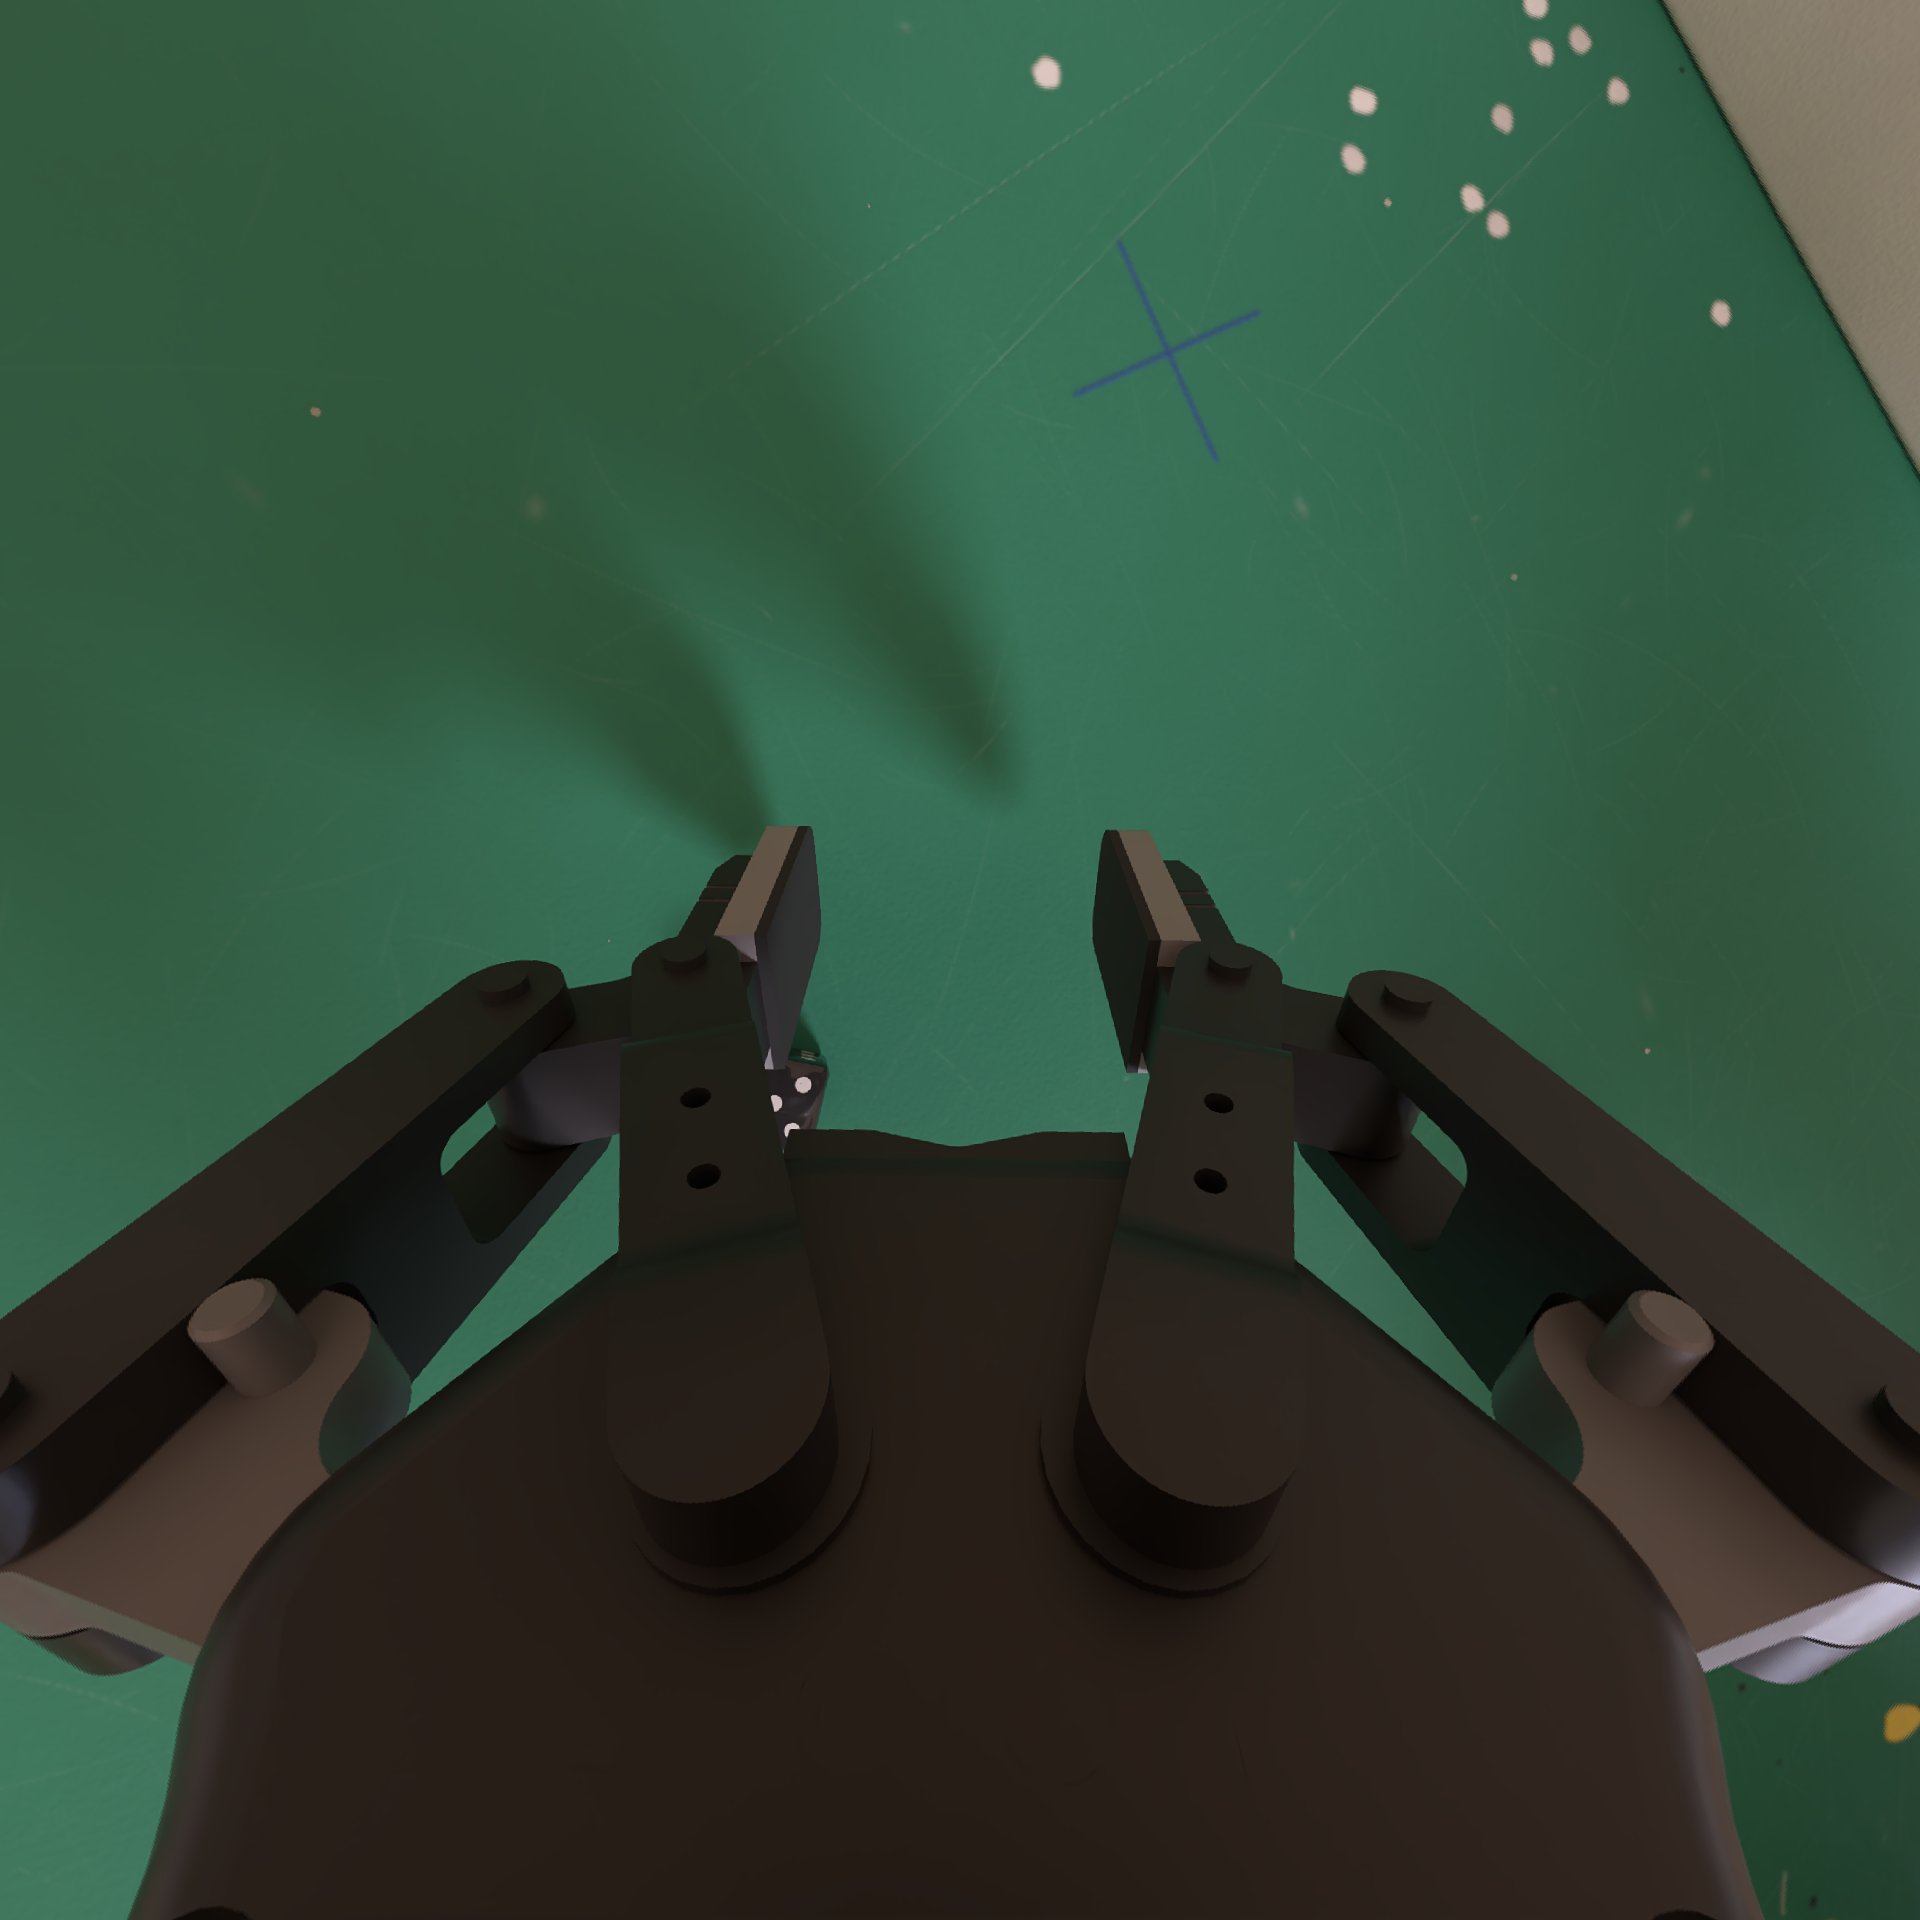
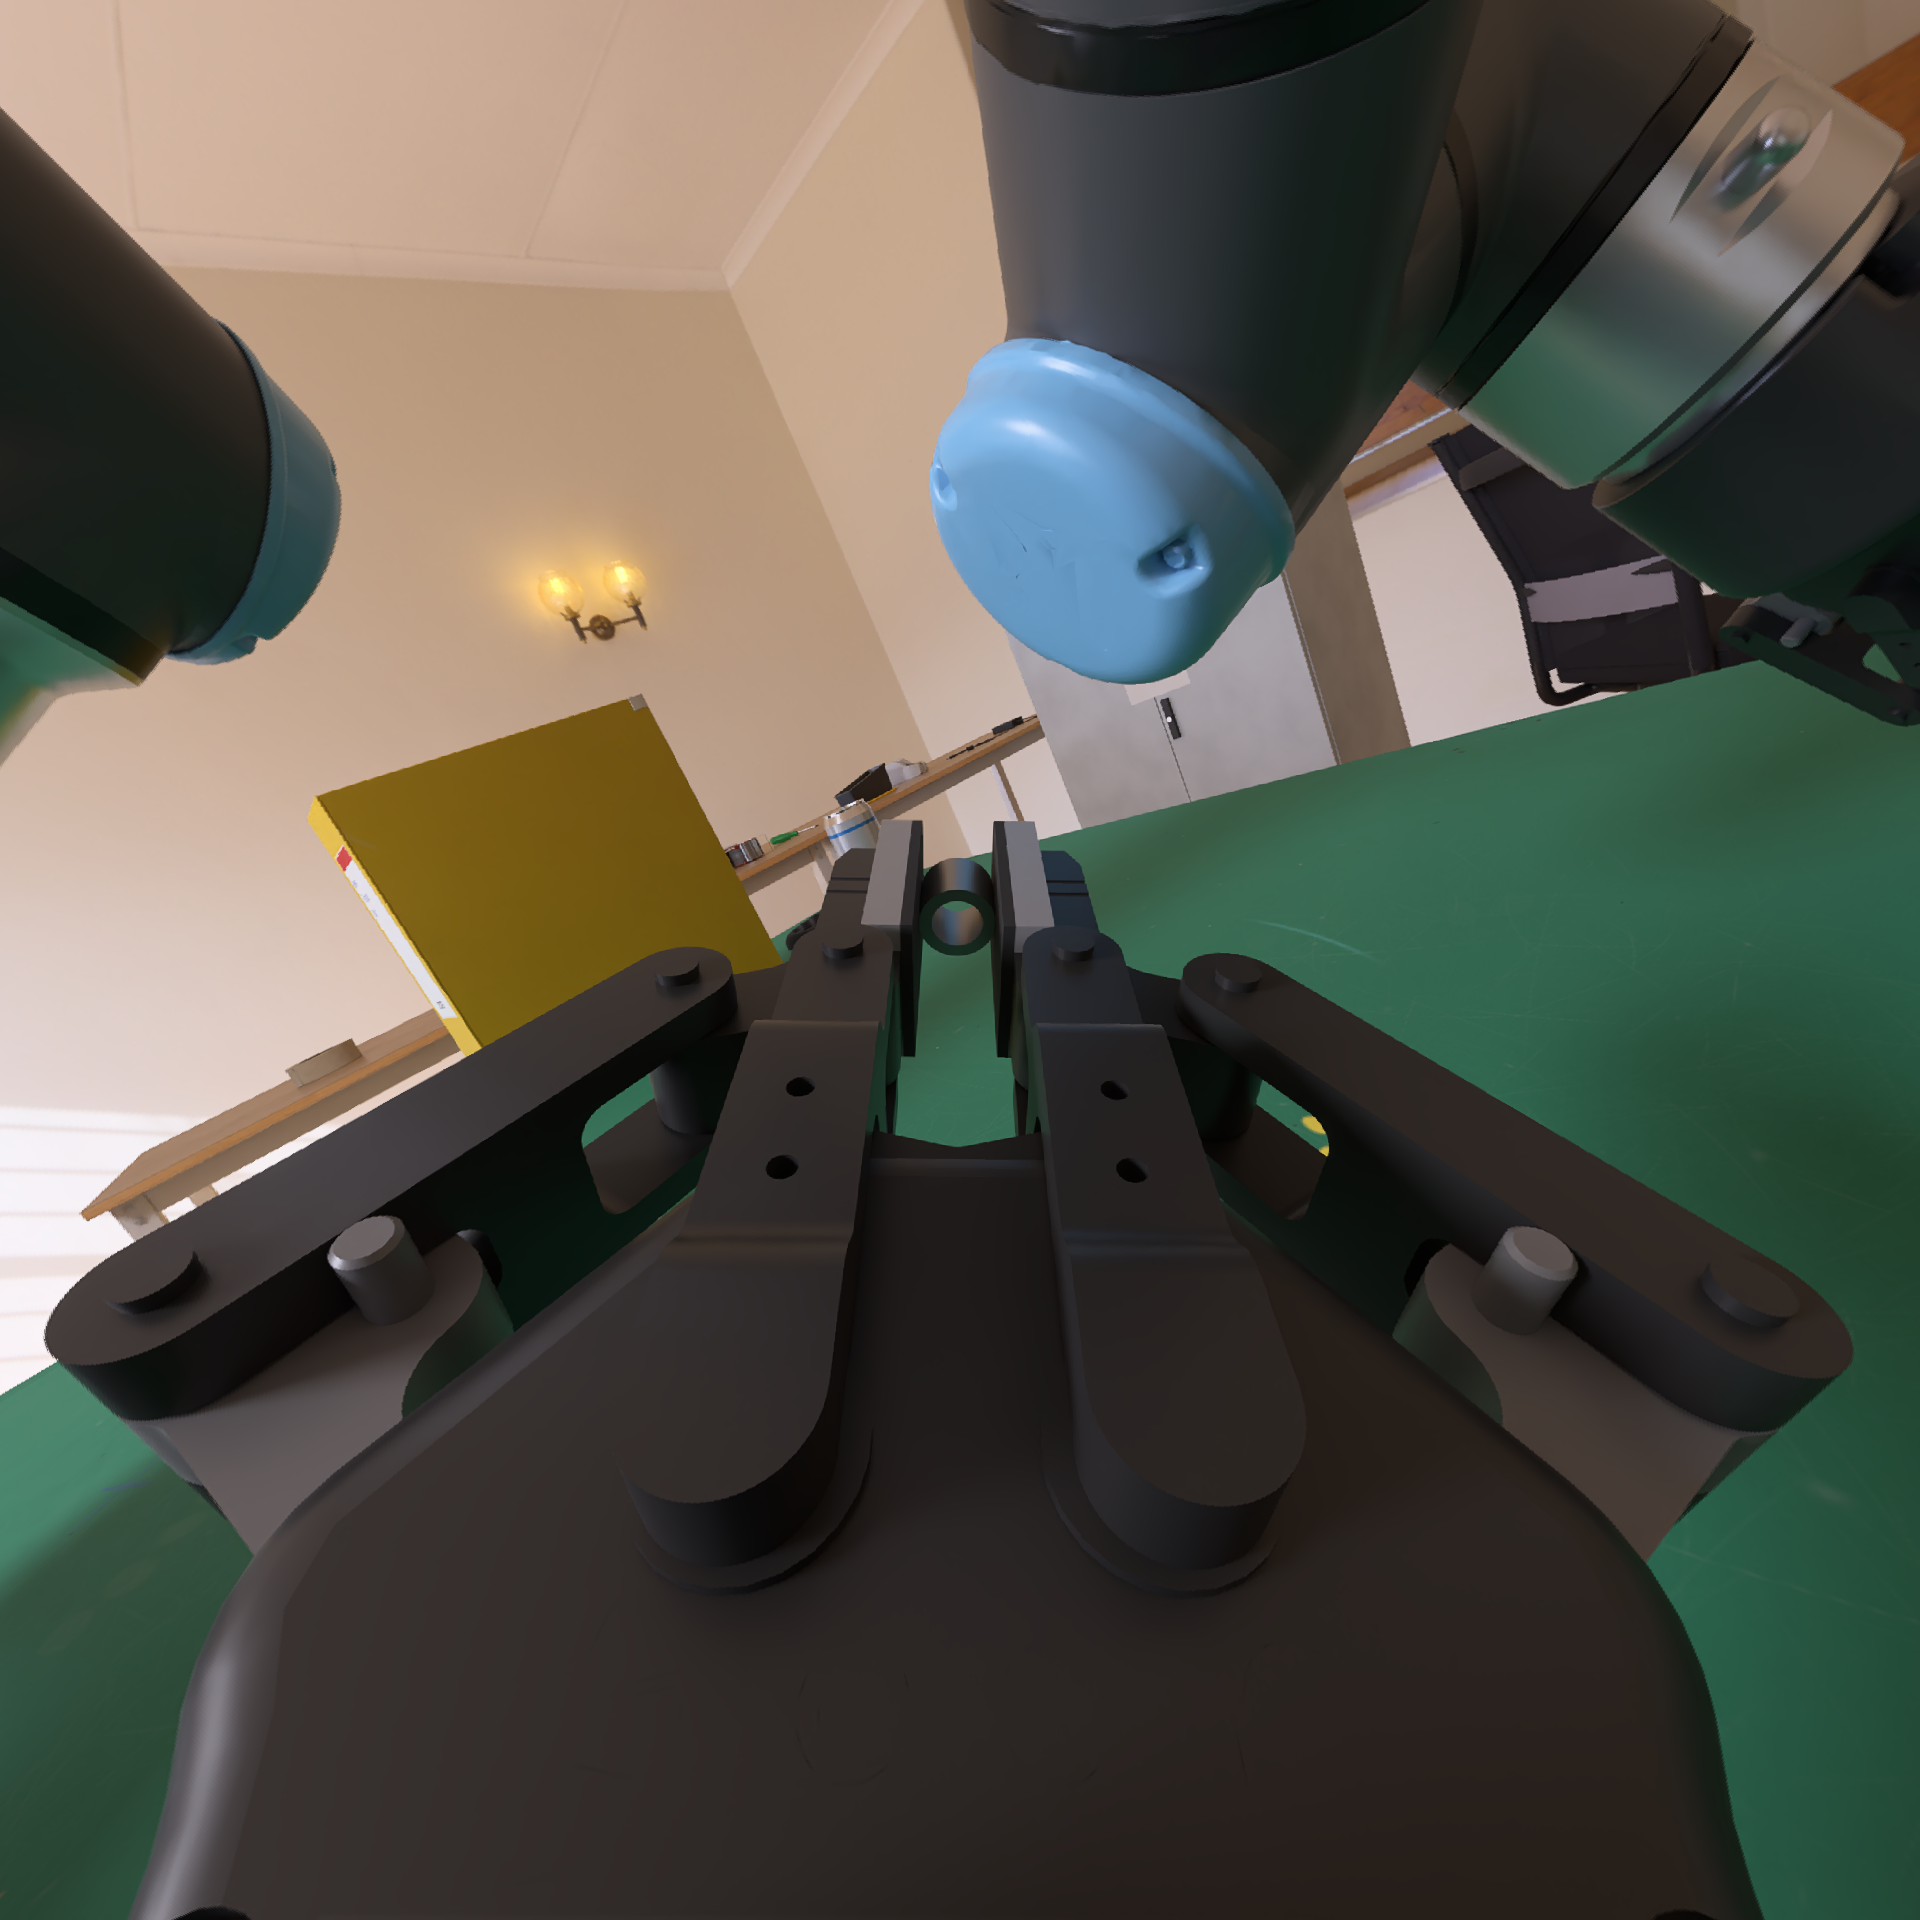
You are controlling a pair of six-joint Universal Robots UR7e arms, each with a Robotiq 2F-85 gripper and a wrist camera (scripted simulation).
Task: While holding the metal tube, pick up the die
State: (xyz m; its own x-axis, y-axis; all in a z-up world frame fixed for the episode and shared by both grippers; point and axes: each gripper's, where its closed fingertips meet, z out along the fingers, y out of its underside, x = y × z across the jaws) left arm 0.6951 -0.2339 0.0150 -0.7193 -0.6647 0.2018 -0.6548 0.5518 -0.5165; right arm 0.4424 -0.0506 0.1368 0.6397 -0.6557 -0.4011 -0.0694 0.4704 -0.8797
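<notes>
My left wrist view dim; soft finger shadows fall ahead and to the left on green surface (image 1: 1351, 727). Right wrist view brighter; I see wall lamp (image 2: 594, 597) glowing, window glare near left, wide-angle bending at edges.

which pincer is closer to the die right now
Left. The left pincer is open just above the die, which peeks out behind its left finger. The right pincer is shut on the metal tube, with no die in its view.
</notes>
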